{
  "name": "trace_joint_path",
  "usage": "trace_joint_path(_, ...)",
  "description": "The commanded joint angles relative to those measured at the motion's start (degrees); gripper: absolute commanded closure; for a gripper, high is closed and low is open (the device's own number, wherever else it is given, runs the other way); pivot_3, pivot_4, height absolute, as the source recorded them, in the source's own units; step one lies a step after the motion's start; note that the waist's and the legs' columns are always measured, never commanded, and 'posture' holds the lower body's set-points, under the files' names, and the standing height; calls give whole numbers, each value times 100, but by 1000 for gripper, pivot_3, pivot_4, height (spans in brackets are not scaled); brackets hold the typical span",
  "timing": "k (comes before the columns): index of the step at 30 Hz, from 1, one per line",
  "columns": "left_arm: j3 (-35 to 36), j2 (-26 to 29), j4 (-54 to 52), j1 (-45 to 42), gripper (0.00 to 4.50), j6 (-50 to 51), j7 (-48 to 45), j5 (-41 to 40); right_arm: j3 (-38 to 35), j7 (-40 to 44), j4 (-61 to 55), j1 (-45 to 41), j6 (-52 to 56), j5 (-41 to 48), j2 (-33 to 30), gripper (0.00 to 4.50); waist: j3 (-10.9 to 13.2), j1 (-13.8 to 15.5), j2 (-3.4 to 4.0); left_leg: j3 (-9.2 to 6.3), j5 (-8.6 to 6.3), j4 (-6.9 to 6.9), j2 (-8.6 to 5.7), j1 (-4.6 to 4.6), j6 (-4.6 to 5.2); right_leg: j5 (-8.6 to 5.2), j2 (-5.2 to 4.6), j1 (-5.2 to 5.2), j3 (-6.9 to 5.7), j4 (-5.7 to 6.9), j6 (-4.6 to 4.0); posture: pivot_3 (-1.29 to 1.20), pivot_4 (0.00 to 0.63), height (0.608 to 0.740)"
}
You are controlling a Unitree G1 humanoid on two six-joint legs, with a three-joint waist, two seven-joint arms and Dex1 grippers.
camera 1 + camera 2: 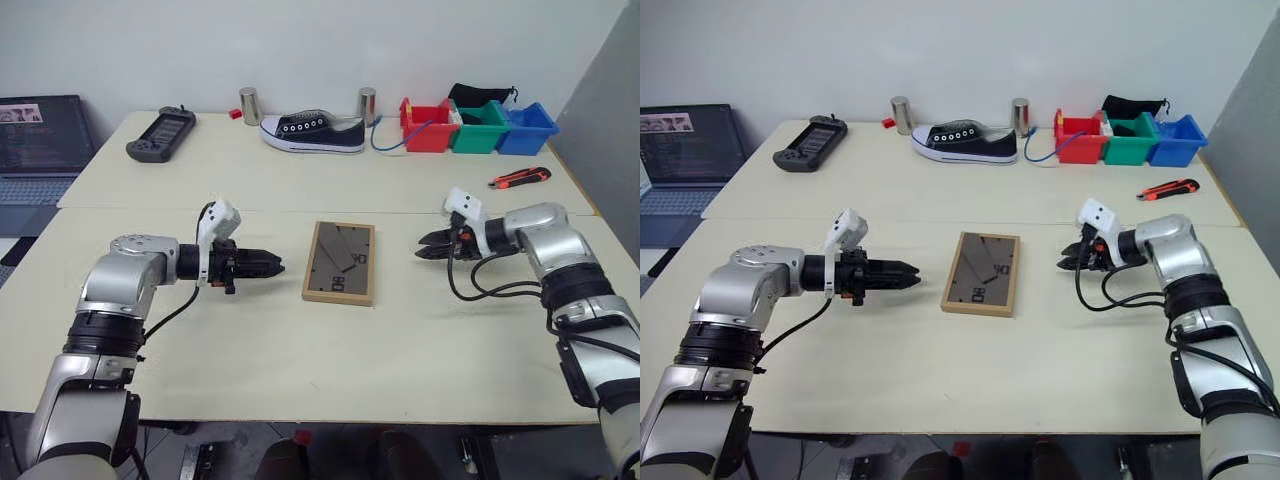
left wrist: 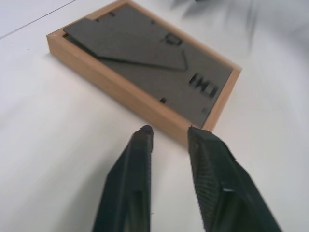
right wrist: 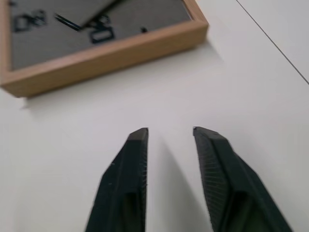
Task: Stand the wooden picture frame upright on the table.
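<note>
Left eye view material sets out the progress plainly: nothing of the standing-up has been accomplished. The table [image 1: 300,350], the largest thing, is taken as the landmark. On its near half, just on the near side of the seam line [image 1: 150,209] across the top, the wooden picture frame [image 1: 340,262] is seen lying flat, picture side down, its dark back and folded stand turned upward. The frame is gripped by nothing.

To the frame's left, the left gripper [image 1: 276,266] is held above the table surface, pointed at the frame, fingers parted and empty. To the frame's right, the right gripper [image 1: 424,252] is likewise aimed inward, fingers parted, nothing grasped.

Everything is judged to remain: the frame is to be seized, the stand presumably folded out, and the frame raised and set upright on the table.
</note>
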Motion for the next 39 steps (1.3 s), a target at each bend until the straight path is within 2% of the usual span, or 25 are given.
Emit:
trace_joint_path(1,308,-26,62,-310,2079,1042,185,-504,-76,331,-317,-61,139,157,-86,1886,0,-2,0,1,0,1,0,0,0,0,0,0,1,0,0,0,150,740)
trace_joint_path(3,411,-88,226,-483,1610,1703,332,-739,-87,513,-321,-106,189,202,-91,1377,0,2,0,-2,0,4,0,0,0,0,0,0,-1,0,0,0,150,740)
trace_joint_path(8,443,-79,289,-610,549,2574,504,-1051,-116,552,-473,-62,353,269,-97,165,0,-2,0,0,0,5,-2,0,0,0,-1,1,1,7,0,0,150,740)
trace_joint_path(10,592,-168,668,-813,60,3012,714,-1148,-93,713,-644,65,579,357,-180,0,0,2,0,-1,0,5,-1,0,0,0,-1,1,-1,7,0,0,150,740)
trace_joint_path(12,545,-185,983,-919,10,3112,802,-1110,-131,615,-675,123,861,378,-181,0,0,13,0,-5,0,5,-2,-1,0,0,-2,1,-3,3,0,0,150,740)
trace_joint_path(17,176,-101,1247,-996,0,3046,598,-1011,-120,797,-634,106,1672,590,-221,1054,0,4,0,-2,0,5,-3,0,-1,0,-3,2,-3,4,0,0,150,740)
trace_joint_path(22,-45,-123,1596,-1183,0,3048,477,-975,-3,811,-480,118,1915,503,-219,2272,0,6,0,-1,0,5,-5,-1,-1,0,-3,1,-2,0,0,0,150,740)
trace_joint_path(27,-542,-50,1780,-1154,0,2878,168,-792,118,730,-411,123,2075,426,-142,3302,0,3,0,1,0,5,-5,0,-1,0,-3,1,0,1,0,0,150,740)
trace_joint_path(32,-692,-174,2240,-1387,0,2647,35,-616,223,576,-319,67,1979,342,6,4314,0,3,0,2,0,5,-5,2,-1,0,-3,0,0,0,0,0,150,740)
trace_joint_path(33,-717,-204,2346,-1435,0,2598,11,-575,244,544,-288,62,1941,325,44,4475,0,3,0,2,0,5,-5,2,-1,0,-3,0,0,0,0,0,150,740)
trace_joint_path(39,-958,-387,2783,-1533,0,2238,-229,-269,308,390,-101,53,1766,251,263,4475,0,-4,0,2,0,6,-5,2,-1,0,-3,0,-1,1,0,0,150,740)
